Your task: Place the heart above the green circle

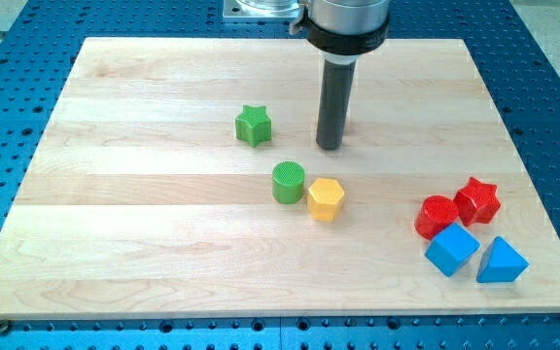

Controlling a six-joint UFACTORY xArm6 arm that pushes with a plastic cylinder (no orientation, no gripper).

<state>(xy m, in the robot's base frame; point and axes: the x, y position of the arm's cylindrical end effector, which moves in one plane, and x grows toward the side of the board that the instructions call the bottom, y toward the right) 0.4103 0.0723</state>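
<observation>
My tip (330, 146) rests on the wooden board (144, 243), up and to the right of the green circle (288, 182), with a gap between them. The green star (254, 125) lies to the tip's left. A yellow hexagon (326, 199) touches the green circle's lower right side. No heart-shaped block shows in the view; the rod covers a strip of board behind it.
At the view's right, a red circle (437, 215) and a red star (477, 200) sit together. A blue cube (451, 249) and a blue triangle (501, 261) lie just below them. The board sits on a blue perforated table (8, 117).
</observation>
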